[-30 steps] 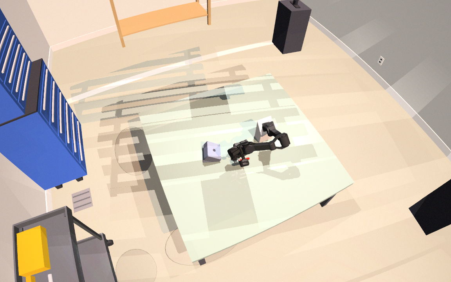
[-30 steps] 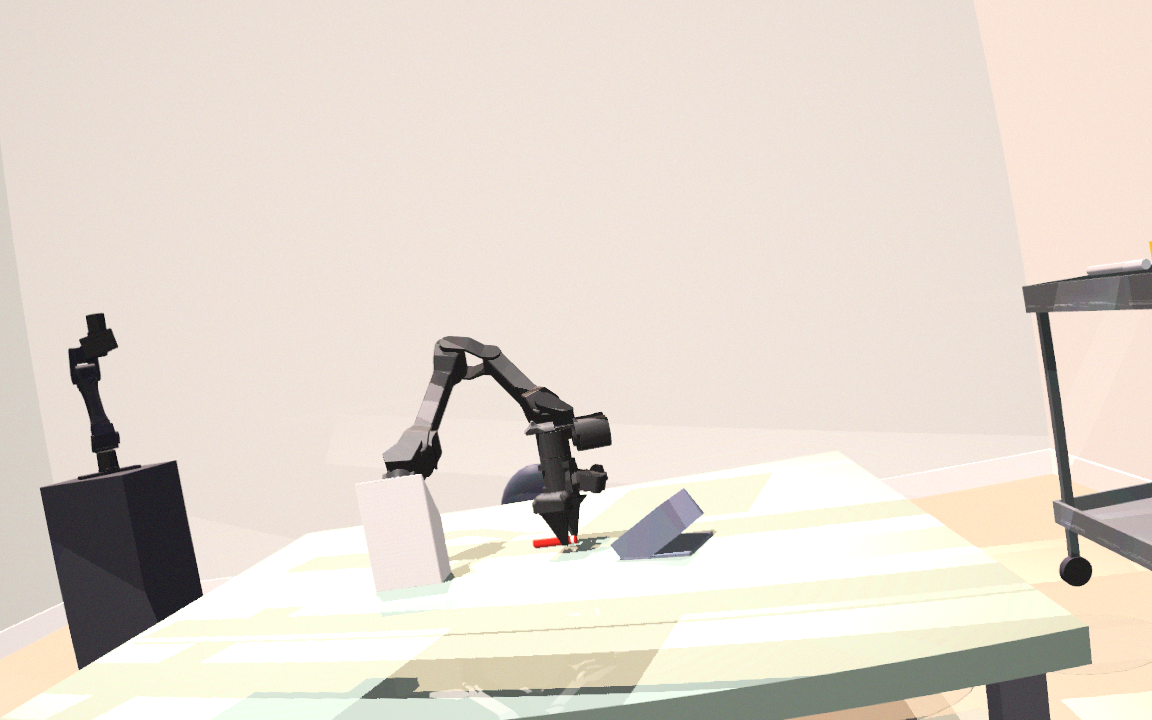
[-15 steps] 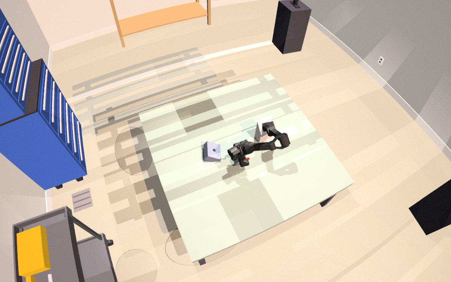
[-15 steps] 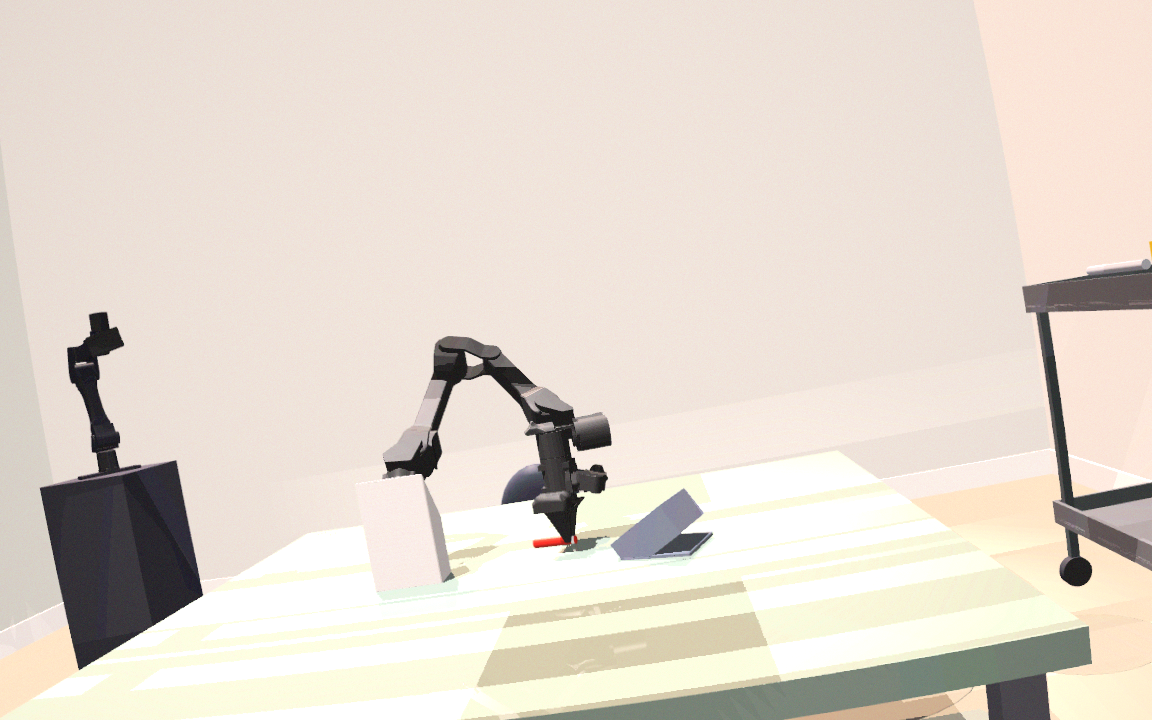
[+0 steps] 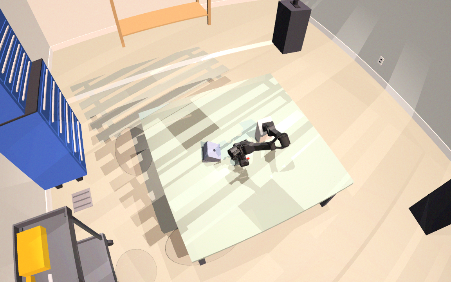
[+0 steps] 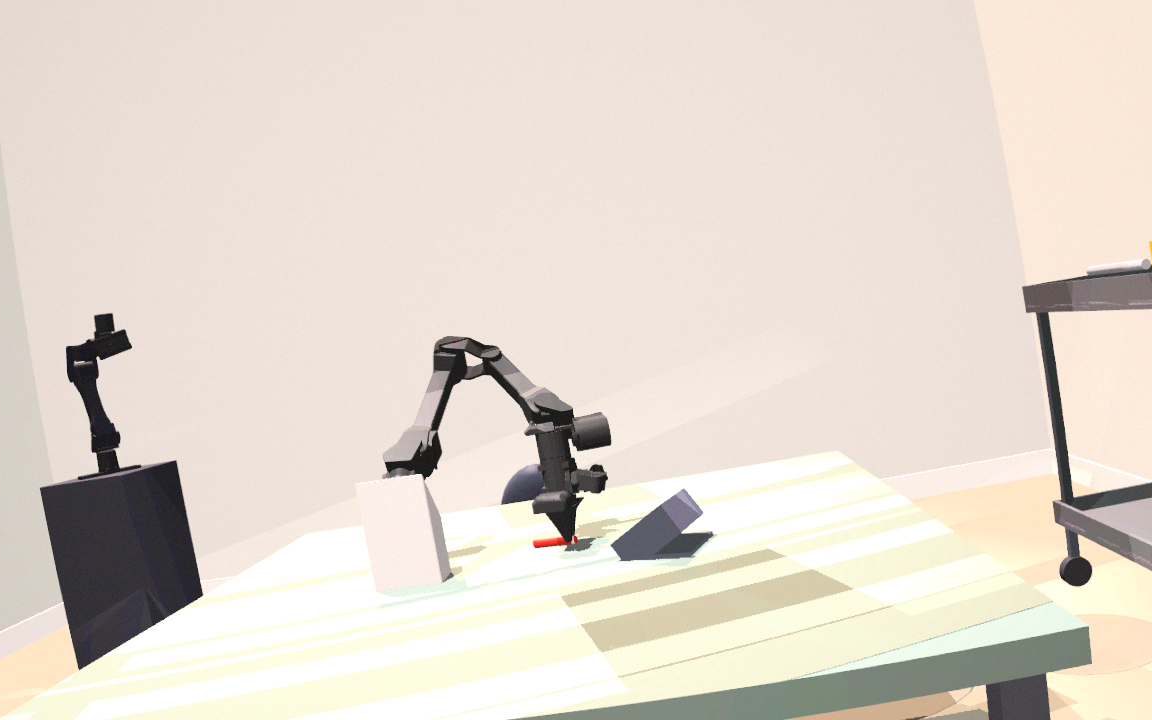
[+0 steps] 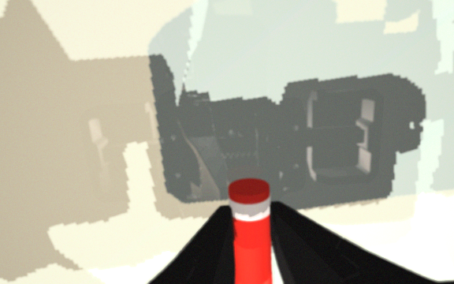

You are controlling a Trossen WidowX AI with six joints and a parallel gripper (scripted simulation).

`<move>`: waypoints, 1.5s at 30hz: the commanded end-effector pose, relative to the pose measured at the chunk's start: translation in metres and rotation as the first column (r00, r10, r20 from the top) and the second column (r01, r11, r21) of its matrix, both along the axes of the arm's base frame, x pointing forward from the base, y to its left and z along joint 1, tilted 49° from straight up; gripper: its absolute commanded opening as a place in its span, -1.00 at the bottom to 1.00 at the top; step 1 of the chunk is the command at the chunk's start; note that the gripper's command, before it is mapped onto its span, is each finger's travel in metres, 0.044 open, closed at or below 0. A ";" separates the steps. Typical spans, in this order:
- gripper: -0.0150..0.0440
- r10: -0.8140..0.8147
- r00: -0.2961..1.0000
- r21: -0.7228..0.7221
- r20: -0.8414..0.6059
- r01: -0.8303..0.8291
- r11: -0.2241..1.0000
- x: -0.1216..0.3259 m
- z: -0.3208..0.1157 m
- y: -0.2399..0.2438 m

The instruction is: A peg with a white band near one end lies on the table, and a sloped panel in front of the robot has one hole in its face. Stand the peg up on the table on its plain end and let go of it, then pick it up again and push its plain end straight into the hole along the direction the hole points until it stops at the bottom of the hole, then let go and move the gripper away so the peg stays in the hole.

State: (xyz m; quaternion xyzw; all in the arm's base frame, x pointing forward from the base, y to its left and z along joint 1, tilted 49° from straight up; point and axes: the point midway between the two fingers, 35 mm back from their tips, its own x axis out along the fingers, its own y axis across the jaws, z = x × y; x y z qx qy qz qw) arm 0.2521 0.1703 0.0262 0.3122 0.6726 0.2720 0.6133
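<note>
The red peg [image 5: 248, 158] [image 6: 548, 542] [image 7: 252, 252] lies about flat at the table top, its white-banded end toward the sloped panel. My gripper [image 6: 570, 540] [image 7: 251, 211] points down and is shut on the peg close behind the white band; one dark finger lies along each side in the wrist view. The plain end points back toward the robot's base and is out of the wrist view. The grey-lilac sloped panel [image 5: 207, 147] [image 6: 652, 530] stands just beyond the gripper, with one dark hole [image 5: 214, 150] in its face. The hole does not show in the exterior view.
The arm stands on a white block [image 5: 258, 134] [image 6: 401, 537] on the pale table [image 5: 272, 224] [image 6: 1041, 637]. A dark rounded object [image 6: 519, 484] shows behind the gripper in the exterior view. Dark pedestals, a blue cabinet and a cart stand off the table.
</note>
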 end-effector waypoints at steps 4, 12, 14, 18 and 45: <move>-0.33 -0.036 0.999 -0.005 0.030 0.037 0.999 -0.002 0.002 -0.003; -0.33 -0.088 0.993 -0.008 0.076 0.089 0.996 -0.004 0.005 -0.006; -0.33 -0.101 0.991 -0.009 0.087 0.102 0.995 -0.005 0.006 -0.007; -0.33 -0.126 0.986 -0.009 0.110 0.128 0.992 -0.006 0.008 -0.008; -0.33 -0.291 0.921 0.003 0.260 0.301 0.954 -0.018 0.017 -0.018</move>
